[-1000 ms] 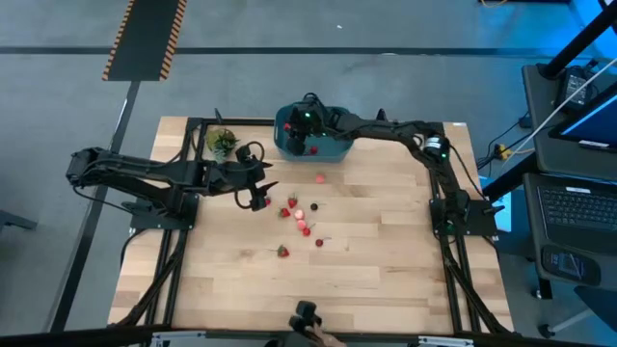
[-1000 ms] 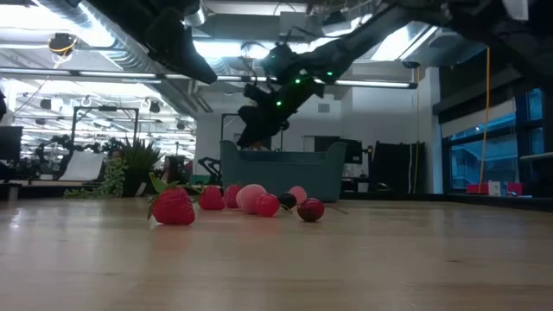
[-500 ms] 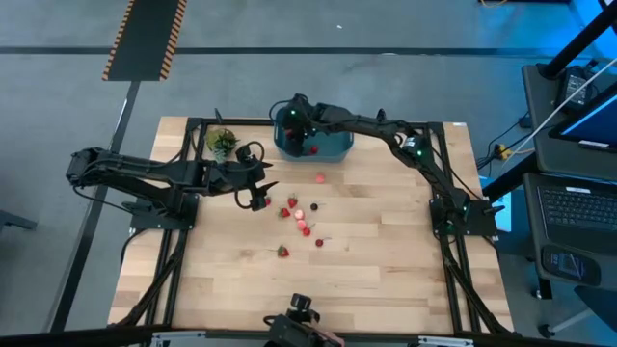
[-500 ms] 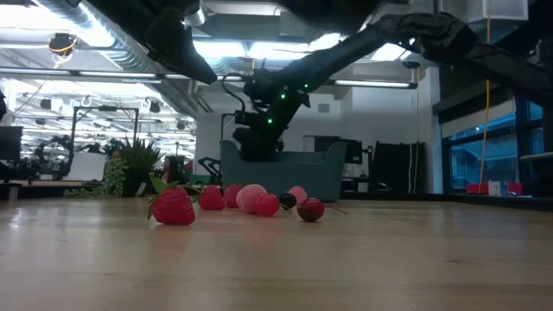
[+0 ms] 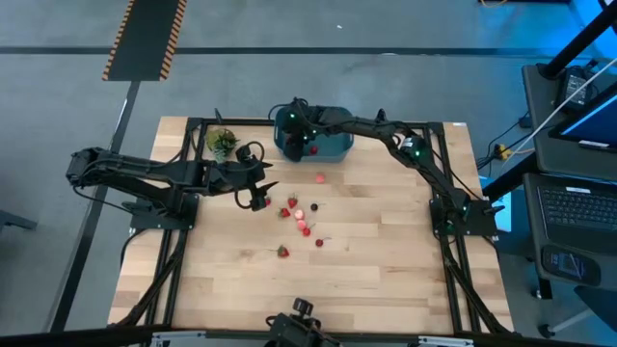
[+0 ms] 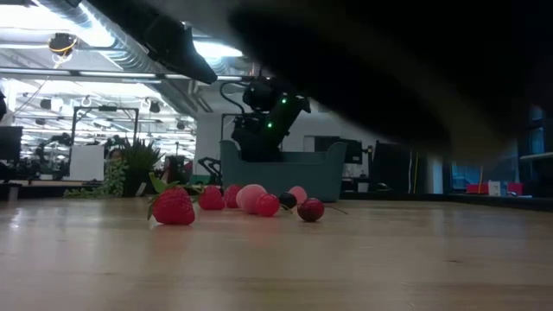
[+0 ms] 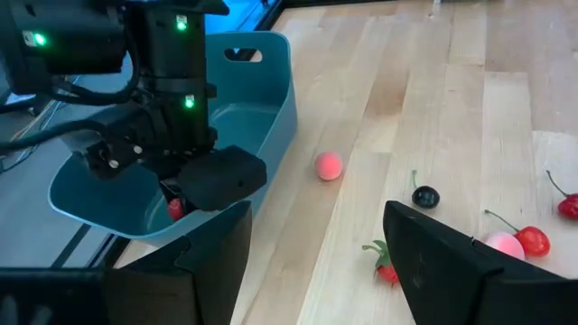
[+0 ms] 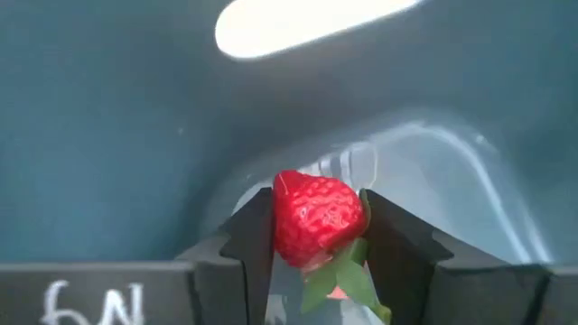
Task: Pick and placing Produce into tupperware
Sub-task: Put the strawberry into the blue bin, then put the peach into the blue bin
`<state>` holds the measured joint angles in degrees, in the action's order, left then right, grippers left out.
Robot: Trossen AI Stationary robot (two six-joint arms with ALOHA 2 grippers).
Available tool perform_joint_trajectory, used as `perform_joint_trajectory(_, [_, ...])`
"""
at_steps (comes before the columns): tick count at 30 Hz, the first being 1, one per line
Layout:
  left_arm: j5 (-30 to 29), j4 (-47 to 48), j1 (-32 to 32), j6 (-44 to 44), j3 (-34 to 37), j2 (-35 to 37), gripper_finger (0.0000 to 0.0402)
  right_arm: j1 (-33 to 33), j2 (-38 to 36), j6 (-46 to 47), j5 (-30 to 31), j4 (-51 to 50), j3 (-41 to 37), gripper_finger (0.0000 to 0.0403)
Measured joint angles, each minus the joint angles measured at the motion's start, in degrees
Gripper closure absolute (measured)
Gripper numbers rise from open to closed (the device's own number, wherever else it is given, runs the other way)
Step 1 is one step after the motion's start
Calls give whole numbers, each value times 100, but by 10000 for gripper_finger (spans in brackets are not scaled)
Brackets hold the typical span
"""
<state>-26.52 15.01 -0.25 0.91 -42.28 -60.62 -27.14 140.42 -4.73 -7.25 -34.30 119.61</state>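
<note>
Held strawberry (image 8: 316, 219): bright red, dimpled skin, green leaves hanging at its lower end; pinched between the two dark fingers (image 8: 244, 246) of the right gripper (image 5: 297, 136).
Right gripper: clamped on that strawberry, lowered inside the tupperware (image 5: 332, 146), close to its inner wall.
Tupperware: teal-blue tub with rounded corners, a thick rim and a handle slot; a small red piece (image 7: 175, 209) lies on its floor just below the right gripper.
Loose produce: a pink ball (image 7: 329, 166) on the table (image 5: 386, 280) just outside the tub; farther off, a dark cherry (image 7: 425, 196) and red berries (image 5: 304, 226).
Left gripper (image 5: 258, 187): fingers apart, holding nothing, beside the scattered berries, well away from the tub.
</note>
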Motion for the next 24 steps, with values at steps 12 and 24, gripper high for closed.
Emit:
perform_joint_trajectory(12, [14,-1,-2,2,0,0,157,0,59,149,0,9,-4,241])
perform_joint_trajectory(24, [26,-1,-2,0,0,0,157,-2,59,116,21,-68,62,189])
